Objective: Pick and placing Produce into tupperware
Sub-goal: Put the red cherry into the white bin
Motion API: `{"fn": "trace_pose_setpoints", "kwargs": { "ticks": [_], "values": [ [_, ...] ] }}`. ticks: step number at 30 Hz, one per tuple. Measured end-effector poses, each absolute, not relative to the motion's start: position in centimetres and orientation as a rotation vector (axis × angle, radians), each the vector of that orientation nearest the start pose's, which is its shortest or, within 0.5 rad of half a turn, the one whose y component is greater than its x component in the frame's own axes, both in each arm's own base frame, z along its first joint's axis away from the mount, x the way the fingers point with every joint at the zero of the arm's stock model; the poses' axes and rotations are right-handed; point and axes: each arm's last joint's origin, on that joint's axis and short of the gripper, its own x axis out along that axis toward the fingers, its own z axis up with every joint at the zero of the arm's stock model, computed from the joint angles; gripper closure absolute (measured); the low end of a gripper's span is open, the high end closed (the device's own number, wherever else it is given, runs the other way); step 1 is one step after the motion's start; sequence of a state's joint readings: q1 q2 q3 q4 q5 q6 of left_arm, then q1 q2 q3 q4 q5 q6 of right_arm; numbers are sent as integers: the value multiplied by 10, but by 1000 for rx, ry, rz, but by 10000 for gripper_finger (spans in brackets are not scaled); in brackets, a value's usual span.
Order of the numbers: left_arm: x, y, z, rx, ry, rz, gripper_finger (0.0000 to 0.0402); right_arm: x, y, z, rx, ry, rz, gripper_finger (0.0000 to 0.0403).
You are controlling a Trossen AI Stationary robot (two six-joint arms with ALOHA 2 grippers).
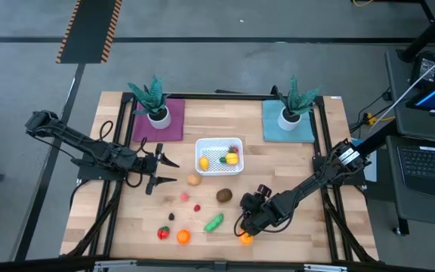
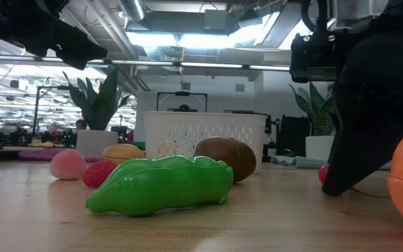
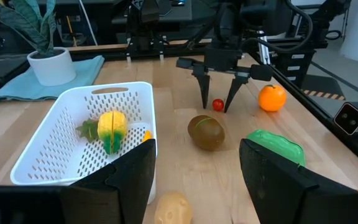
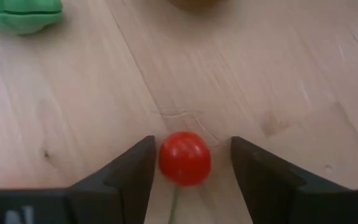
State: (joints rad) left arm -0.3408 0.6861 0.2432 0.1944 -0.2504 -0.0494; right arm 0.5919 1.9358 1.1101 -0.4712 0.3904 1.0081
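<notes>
Near edge of the wooden surface (image 1: pixel 127 227): right hand (image 4: pixel 188 163) is down at the front right, fingers parted with a small red ball (image 4: pixel 184 158) sitting between them, a narrow gap showing on each side, so not clamped on it; an orange (image 1: pixel 245 239) lies just beside that hand toward the front edge; in the left wrist view the red ball rests on the surface between the two finger tips. Green pod (image 1: pixel 214 222) lies just left of the right hand, long axis running diagonal, one end toward the front left, the other toward the back right; in the low view it lies flat on its side. Front left: a red piece (image 1: pixel 163 233) and a second orange (image 1: pixel 183 236) side by side; two small pinkish-red pieces (image 1: pixel 185 198) a bit farther in. Mid surface: brown kiwi (image 1: pixel 223 196) and tan potato (image 1: pixel 193 180), near the tupperware's front; tupperware (image 1: pixel 202 148) is at centre back, upright, holding a yellow lemon (image 1: pixel 204 162) and a yellow-green piece (image 1: pixel 232 159). Left hand (image 1: pixel 163 171) hovers left of the tupperware, fingers spread moderately wide, empty, pointing toward it. Far back: two potted plants (image 1: pixel 152 102) on a purple mat (image 1: pixel 174 128) and a teal mat (image 1: pixel 274 127).
</notes>
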Motion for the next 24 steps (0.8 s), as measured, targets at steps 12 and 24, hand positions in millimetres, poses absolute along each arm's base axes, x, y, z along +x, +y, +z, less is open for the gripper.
{"fn": "trace_pose_setpoints", "kwargs": {
  "ticks": [12, 24],
  "values": [
    [149, -45, 196, 23, 240, -84, 177, 297, 186, 119, 283, 1068, -391, 255],
    [149, -45, 196, 23, 240, -84, 177, 297, 186, 118, 287, 1072, -391, 275]
  ]
}}
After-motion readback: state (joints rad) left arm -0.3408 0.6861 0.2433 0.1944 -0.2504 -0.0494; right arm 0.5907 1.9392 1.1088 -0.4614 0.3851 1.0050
